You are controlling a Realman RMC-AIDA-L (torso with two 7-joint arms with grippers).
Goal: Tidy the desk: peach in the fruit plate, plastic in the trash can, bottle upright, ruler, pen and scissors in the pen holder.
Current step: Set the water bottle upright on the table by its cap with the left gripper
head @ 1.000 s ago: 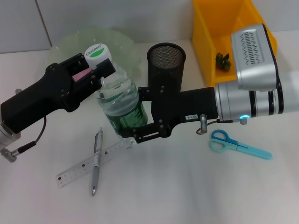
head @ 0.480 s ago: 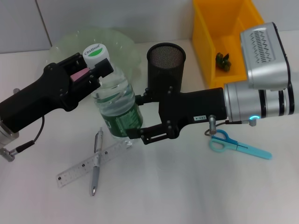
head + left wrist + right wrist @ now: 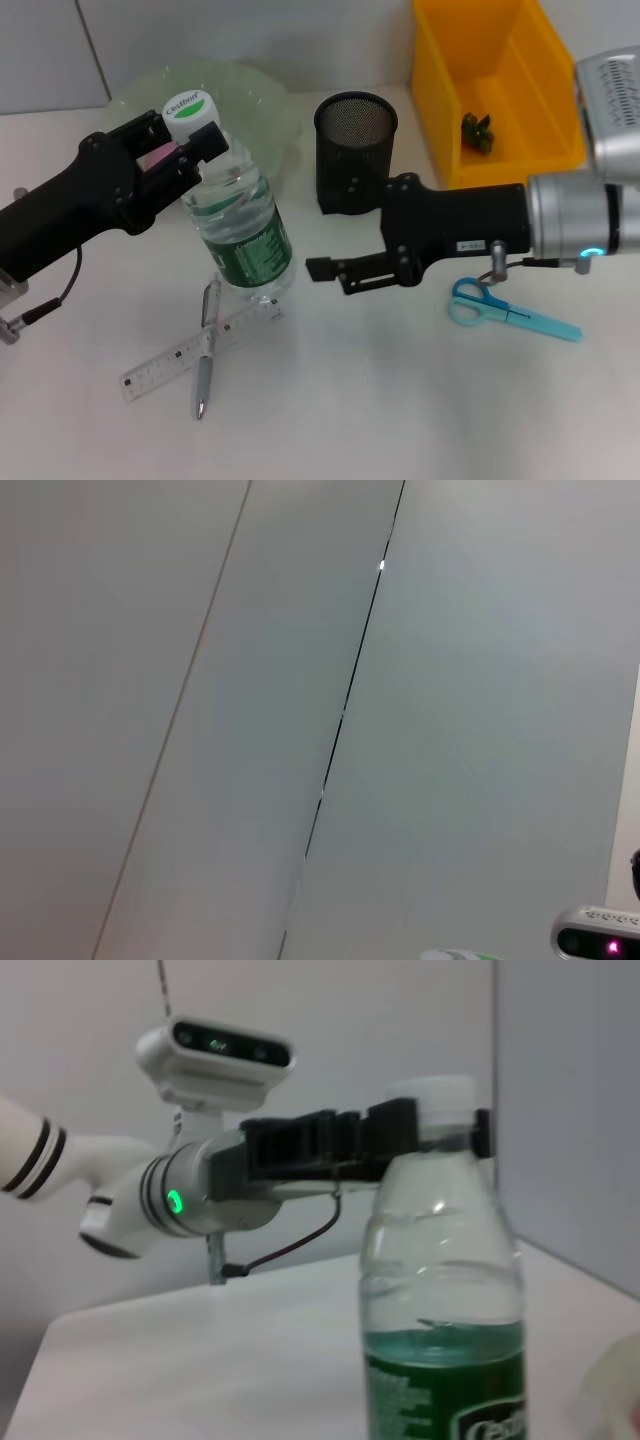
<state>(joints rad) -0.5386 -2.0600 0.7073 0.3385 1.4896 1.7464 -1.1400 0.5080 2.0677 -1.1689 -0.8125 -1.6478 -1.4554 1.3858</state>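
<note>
The water bottle [image 3: 243, 235] with a green label and white cap is held upright above the desk, also seen as the bottle [image 3: 445, 1340] in the right wrist view. My left gripper [image 3: 186, 138] is shut on its neck just under the cap. My right gripper [image 3: 338, 272] is open, a short way right of the bottle and apart from it. The clear ruler [image 3: 180, 358] and silver pen [image 3: 206, 345] lie crossed in front of the bottle. Blue scissors [image 3: 512, 310] lie at the right. The black mesh pen holder [image 3: 355, 150] stands behind. The peach is partly hidden behind my left gripper.
A pale green fruit plate [image 3: 250, 95] sits at the back left, behind the bottle. The yellow bin [image 3: 440, 110] at the back right holds a small dark green crumpled item [image 3: 478, 131]. My right forearm [image 3: 560, 215] spans the desk above the scissors.
My right gripper has let go of the bottle and drawn back to the right. The bottle has shifted slightly left with my left gripper at its neck.
</note>
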